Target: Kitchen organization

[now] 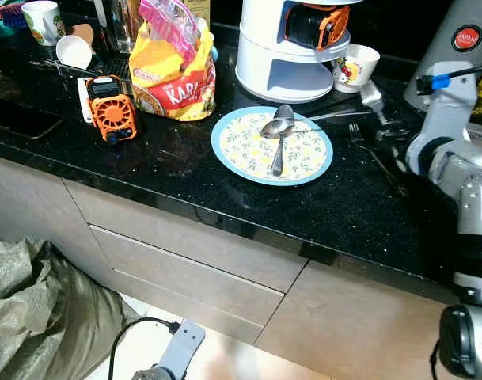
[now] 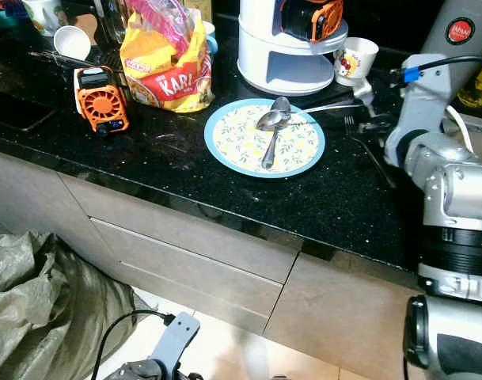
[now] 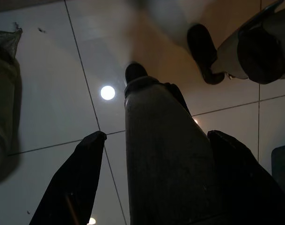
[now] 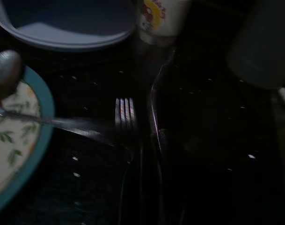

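We find the round blue-rimmed plate with a leaf pattern (image 1: 272, 146) at centre frame on the black speckled stone counter (image 1: 177, 178), carrying two silver metal spoons (image 1: 278, 133) that cross one another. To its right, in the right middle of the frame, a dark metal fork (image 1: 375, 154) lies flat on the counter, tines toward the back wall and apart from the plate rim. The right gripper (image 1: 392, 133) sits low over the fork's upper end, just beside the tines. In the right wrist view the fork tines (image 4: 125, 115) show plainly, and the fingers are closed on another fork.

We judge the step in hand to be carrying another fork, already held in the right gripper (presumably to join the spoons on the plate). To do it well, we would keep the fingers closed on the thin metal. One spoon handle reaches off the plate toward the fork, so the carried fork should stay clear of it.

The left gripper (image 3: 151, 187) hangs idle over the tiled floor, its fingers spread and holding nothing.

At upper left stand a yellow snack bag (image 1: 173, 75) and a small orange fan (image 1: 112, 108).
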Tool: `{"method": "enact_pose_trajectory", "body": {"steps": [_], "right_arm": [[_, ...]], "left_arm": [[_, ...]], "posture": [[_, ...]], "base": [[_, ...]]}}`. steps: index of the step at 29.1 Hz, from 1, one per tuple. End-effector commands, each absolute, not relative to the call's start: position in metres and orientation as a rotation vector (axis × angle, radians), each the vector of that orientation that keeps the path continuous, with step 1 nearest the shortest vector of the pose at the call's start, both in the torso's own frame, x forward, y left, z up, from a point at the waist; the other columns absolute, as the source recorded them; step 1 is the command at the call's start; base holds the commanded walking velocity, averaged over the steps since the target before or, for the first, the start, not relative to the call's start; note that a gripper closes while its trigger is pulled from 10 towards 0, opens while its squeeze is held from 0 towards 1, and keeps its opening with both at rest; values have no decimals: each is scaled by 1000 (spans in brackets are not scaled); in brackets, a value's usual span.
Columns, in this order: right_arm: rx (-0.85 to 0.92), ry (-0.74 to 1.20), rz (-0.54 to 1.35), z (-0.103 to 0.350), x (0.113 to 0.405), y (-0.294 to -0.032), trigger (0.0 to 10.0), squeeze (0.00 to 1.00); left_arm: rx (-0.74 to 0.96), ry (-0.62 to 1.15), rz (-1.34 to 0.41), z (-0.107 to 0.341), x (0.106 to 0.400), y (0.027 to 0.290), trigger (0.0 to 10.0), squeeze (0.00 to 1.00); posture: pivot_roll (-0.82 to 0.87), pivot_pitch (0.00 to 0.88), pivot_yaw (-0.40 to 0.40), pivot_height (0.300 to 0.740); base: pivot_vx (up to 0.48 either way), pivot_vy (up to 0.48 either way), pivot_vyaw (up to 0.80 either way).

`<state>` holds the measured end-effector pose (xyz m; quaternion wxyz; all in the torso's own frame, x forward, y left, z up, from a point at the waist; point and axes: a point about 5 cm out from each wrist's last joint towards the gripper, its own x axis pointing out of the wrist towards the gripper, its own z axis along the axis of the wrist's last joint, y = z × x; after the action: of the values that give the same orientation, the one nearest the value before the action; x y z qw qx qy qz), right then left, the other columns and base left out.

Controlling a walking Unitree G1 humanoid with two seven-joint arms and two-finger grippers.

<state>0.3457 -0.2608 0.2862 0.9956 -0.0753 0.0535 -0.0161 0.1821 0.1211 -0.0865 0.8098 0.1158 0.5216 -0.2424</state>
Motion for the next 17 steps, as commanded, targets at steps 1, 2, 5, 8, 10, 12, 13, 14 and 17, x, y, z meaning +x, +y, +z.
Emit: {"method": "enact_pose_trajectory", "body": {"steps": [1, 2, 5, 8, 10, 12, 13, 14, 17], "right_arm": [[-214, 92, -64, 289, 344, -263, 0, 0], [-236, 96, -75, 287, 344, -264, 0, 0], [-266, 101, -98, 285, 345, -267, 0, 0], [-336, 97, -195, 282, 345, -281, 0, 0], [-327, 86, -197, 282, 345, -281, 0, 0], [-287, 49, -183, 285, 345, -279, 588, 0], [-257, 32, -168, 286, 345, -277, 0, 0], [-257, 32, -168, 286, 345, -277, 0, 0], [-188, -20, -133, 290, 346, -271, 0, 0]], "left_arm": [[256, 1169, -521, -93, 170, 126, 10000, 0], [257, 1169, -521, -93, 170, 126, 10000, 0], [257, 1170, -522, -93, 169, 126, 10000, 0], [259, 1171, -519, -93, 169, 126, 10000, 0], [259, 1172, -519, -93, 169, 126, 10000, 0], [259, 1172, -519, -93, 169, 127, 10000, 0], [260, 1173, -519, -93, 169, 127, 10000, 0], [260, 1173, -519, -93, 169, 127, 10000, 0], [260, 1173, -521, -93, 169, 127, 10000, 0]], "posture": [[-6, 110, -43, 740], [-5, 111, -42, 740], [-5, 111, -42, 740], [-3, 113, -42, 740], [-3, 113, -42, 740], [-5, 114, -41, 740], [-5, 114, -41, 740], [-5, 114, -41, 740], [-5, 113, -39, 740]], "base": [[0, 0, 0], [0, 0, 0], [0, 0, 0], [0, 0, 0], [0, 0, 0], [0, 0, 0], [0, 0, 0], [0, 0, 0], [0, 0, 0]]}}
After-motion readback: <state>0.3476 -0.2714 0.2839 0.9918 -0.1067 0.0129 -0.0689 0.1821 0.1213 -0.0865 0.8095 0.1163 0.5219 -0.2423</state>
